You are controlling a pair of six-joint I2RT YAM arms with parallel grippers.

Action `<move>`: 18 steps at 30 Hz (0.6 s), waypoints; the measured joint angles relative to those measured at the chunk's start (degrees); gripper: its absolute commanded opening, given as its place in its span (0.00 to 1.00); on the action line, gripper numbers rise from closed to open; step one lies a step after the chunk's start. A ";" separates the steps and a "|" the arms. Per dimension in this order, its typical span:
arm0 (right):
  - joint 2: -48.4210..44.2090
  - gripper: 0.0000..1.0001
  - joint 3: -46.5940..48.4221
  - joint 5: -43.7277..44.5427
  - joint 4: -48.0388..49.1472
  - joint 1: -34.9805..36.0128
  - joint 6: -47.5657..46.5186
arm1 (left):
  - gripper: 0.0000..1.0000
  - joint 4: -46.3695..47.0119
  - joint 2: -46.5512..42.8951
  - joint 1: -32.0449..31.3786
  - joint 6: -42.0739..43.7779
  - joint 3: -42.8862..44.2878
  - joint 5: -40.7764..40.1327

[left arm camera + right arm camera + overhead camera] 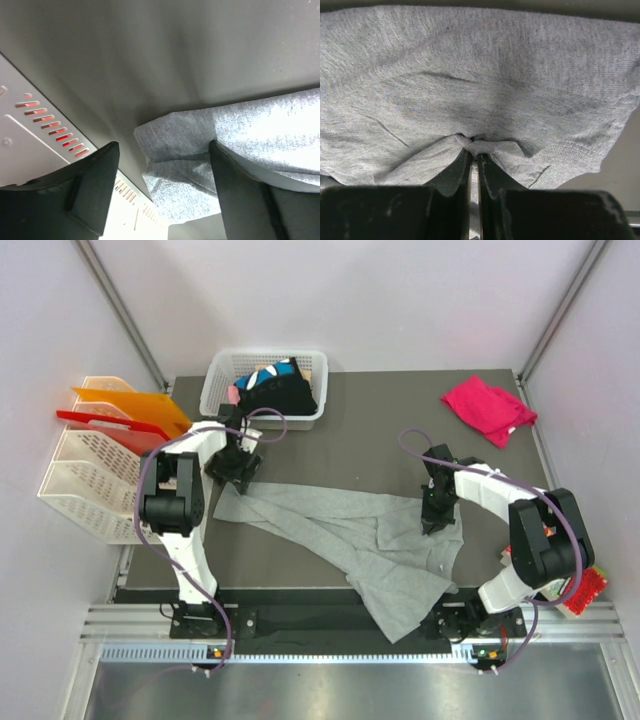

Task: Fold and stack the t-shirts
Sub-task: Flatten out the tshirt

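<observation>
We see R pincer [474, 147] clenched on a fold of grey t-shirt [470, 75]; L pincer [162, 150] released, shirt corner btw. its jaws.

grey shirt [370, 540]: rumpled, spread across centre | pink shirt [488, 408]: crumpled, far right corner | black shirts [280, 392]: heaped in basket [213, 388]

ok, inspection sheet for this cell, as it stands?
Surface: dark grey tabletop.
Job's things: large light grey cloth t-shirt rumpled across the middle, one end over the near edge; magenta-pink t-shirt crumpled far right; black t-shirts with blue-white patches in white plastic basket.
Clutter: red patterned snack packet, right near corner; white lattice file rack, left.
Grippers: left gripper open over the grey shirt's corner; right gripper shut on a grey fold.
Cables: purple cables looping off both arms.
Surroundings: pale walls.
</observation>
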 measured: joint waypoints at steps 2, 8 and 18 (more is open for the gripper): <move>0.00 0.03 0.00 -0.11 0.09 0.00 0.00 | 0.71 -1.22 0.90 0.00 -0.26 1.09 0.48; 0.00 0.03 0.00 -0.42 0.17 0.00 -0.02 | 0.68 -4.33 3.06 0.00 -1.92 4.22 1.31; -0.26 0.02 -0.74 -0.96 1.11 0.00 0.00 | 0.65 -1.14 2.64 0.13 -4.72 4.22 4.26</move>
